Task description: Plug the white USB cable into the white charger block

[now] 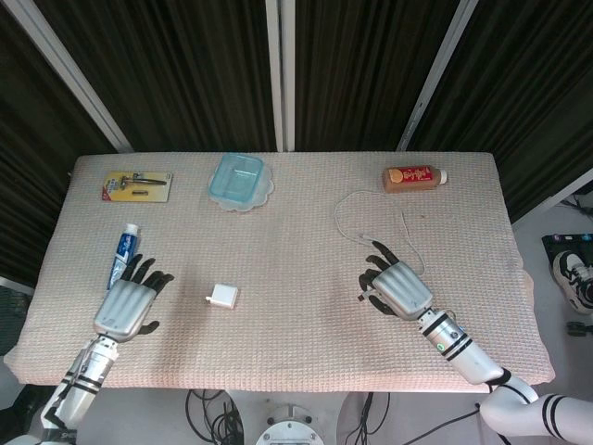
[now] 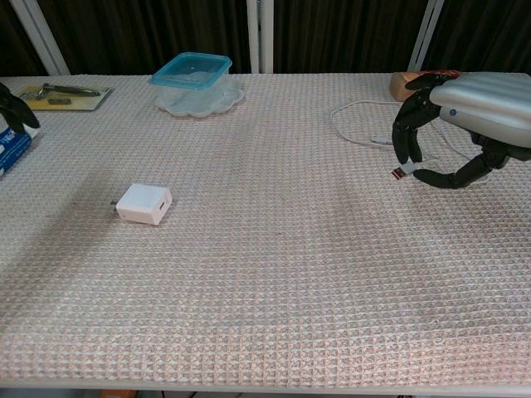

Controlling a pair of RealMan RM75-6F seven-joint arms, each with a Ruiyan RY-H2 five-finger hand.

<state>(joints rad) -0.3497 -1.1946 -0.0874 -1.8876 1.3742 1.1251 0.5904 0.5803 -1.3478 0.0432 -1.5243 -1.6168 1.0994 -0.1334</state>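
Pinching the white USB cable [image 2: 404, 171] above the table, the right hand [image 2: 465, 124] hovers; left hand [image 1: 128, 303] spread empty near the white charger block [image 2: 144, 204]

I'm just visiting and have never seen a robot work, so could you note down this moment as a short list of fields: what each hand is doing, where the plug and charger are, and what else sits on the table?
Right hand: right hand raised above the table, pinching the plug end of the thin white USB cable
Left hand: left hand open, holding nothing, over the cloth near the toothpaste tube
Charger: small white charger block lying on the woven table cloth, untouched
Plugged in: not yet
Other items: blue plastic container, brown bottle, carded tool pack
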